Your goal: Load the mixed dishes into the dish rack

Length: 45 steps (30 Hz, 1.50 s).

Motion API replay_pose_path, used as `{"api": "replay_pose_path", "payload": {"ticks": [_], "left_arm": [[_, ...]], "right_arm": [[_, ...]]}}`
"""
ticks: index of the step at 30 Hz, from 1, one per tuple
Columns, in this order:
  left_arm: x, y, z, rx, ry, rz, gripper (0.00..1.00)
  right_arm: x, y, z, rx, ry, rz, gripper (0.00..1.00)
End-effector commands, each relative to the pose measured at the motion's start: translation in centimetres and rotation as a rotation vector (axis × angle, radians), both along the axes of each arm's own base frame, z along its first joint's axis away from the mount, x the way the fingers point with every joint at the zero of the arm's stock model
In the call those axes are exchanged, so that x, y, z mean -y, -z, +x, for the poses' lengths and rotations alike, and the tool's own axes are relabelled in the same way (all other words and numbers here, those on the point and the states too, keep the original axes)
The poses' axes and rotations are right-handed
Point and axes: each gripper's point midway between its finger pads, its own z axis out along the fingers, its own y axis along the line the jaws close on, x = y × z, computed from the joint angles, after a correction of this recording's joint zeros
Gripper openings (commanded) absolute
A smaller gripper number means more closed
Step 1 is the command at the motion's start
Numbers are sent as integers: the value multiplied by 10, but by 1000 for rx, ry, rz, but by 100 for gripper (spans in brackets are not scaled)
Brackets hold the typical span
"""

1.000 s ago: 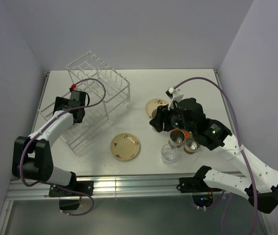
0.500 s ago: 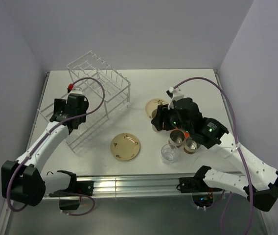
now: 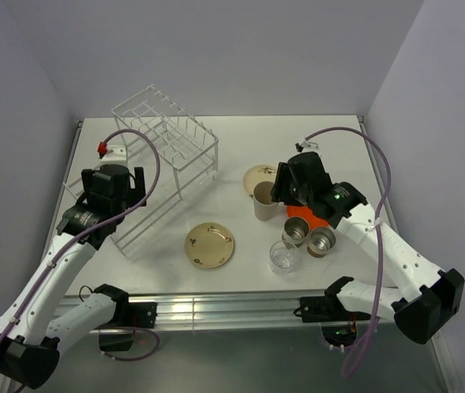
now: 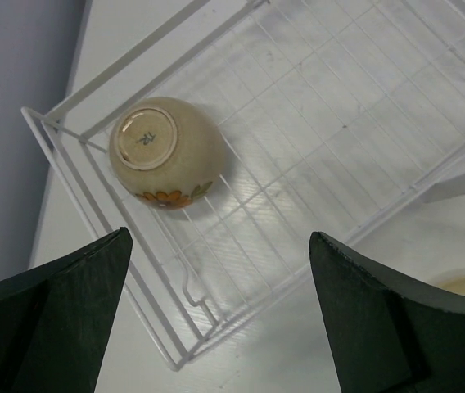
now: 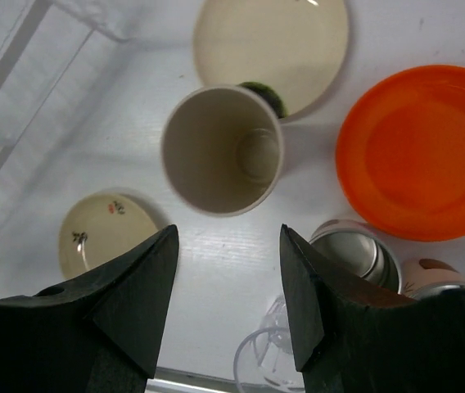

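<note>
Beige, the tall cup (image 5: 223, 150) stands just right of the tabletop's centre under the spread, empty right gripper (image 5: 228, 237) (left gripper (image 4: 218, 237) spread too, over the dish rack (image 3: 169, 137)), so lowering to pinch its wall seems next.

White desk (image 3: 331, 139) carries a white wire dish rack (image 3: 185, 146) at left rear and a round cream plate with brown motifs (image 3: 209, 246) near front centre. Right of centre: second cream plate (image 3: 259, 173), tall beige cup (image 3: 264, 201) upright just in front of it, flat orange plate (image 3: 300, 213) beside the cup. In front of those, a metal cup (image 3: 295, 232) and a second metal cup (image 3: 322, 240) stand side by side, clear glass (image 3: 282, 257) nearest the front edge.
</note>
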Motion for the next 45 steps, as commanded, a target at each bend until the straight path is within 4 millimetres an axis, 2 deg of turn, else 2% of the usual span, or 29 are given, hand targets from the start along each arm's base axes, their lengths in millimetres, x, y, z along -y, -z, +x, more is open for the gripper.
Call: {"api": "replay_pose_path", "payload": {"ticks": [1, 3, 7, 13, 16, 18, 21, 22, 24, 25, 26, 27, 29, 32, 33, 35, 36, 38, 40, 41, 42, 43, 44, 45], "left_arm": [[17, -23, -9, 33, 40, -133, 96], [29, -33, -15, 62, 99, -212, 95], [54, -61, -28, 146, 218, -365, 93], [81, -113, -48, 244, 389, -505, 93], [96, -135, -56, 282, 484, -562, 93], [105, -142, -61, 285, 538, -593, 94], [118, -154, -65, 293, 604, -639, 93], [123, -160, -66, 303, 630, -660, 93], [136, -163, -71, 287, 699, -700, 93], [140, -165, -72, 281, 713, -726, 94], [143, -170, -72, 296, 733, -741, 94], [149, -170, -74, 284, 762, -760, 94], [156, -177, -75, 296, 796, -797, 93], [169, -182, -83, 282, 881, -857, 93], [173, -190, -84, 302, 917, -870, 93], [185, -194, -96, 272, 1010, -925, 93], [190, -202, -98, 300, 1066, -943, 93], [198, -209, -111, 264, 1142, -1023, 93], [203, -212, -112, 239, 1162, -1090, 93], [205, -213, -112, 229, 1169, -1112, 93], [207, -211, -112, 214, 1166, -1132, 93], [207, -218, -115, 217, 1177, -1174, 93], [208, -219, -118, 204, 1189, -1197, 93], [209, -216, -117, 190, 1183, -1220, 94]], "right_arm": [[19, 19, 13, -54, 98, -27, 60], [23, 33, 21, -101, 112, -44, 59], [19, 39, 36, -128, 107, -52, 59], [16, 56, 47, -167, 105, -68, 58], [10, 63, 52, -185, 88, -51, 57], [10, 70, 56, -206, 88, -65, 56], [10, 71, 60, -210, 90, -62, 45], [10, 71, 61, -208, 89, -60, 32], [10, 71, 64, -205, 91, -57, 22], [10, 70, 65, -204, 87, -56, 10], [10, 70, 65, -207, 85, -54, 3], [11, 69, 65, -207, 83, -51, 0], [11, 63, 63, -202, 79, -47, 0], [4, 30, 55, -137, 35, 29, 0], [1, 8, 50, -87, 13, 73, 0], [-18, -26, 40, -61, -89, 204, 0], [-25, -51, 34, -21, -131, 264, 0], [-39, -80, 21, 0, -239, 395, 0], [-44, -109, 9, 37, -299, 500, 0], [-49, -130, -2, 69, -380, 573, 0], [-50, -137, -7, 74, -408, 611, 0], [-52, -145, -12, 66, -425, 661, 0], [-55, -160, -20, 95, -503, 715, 0], [-56, -163, -25, 92, -526, 747, 0]]}}
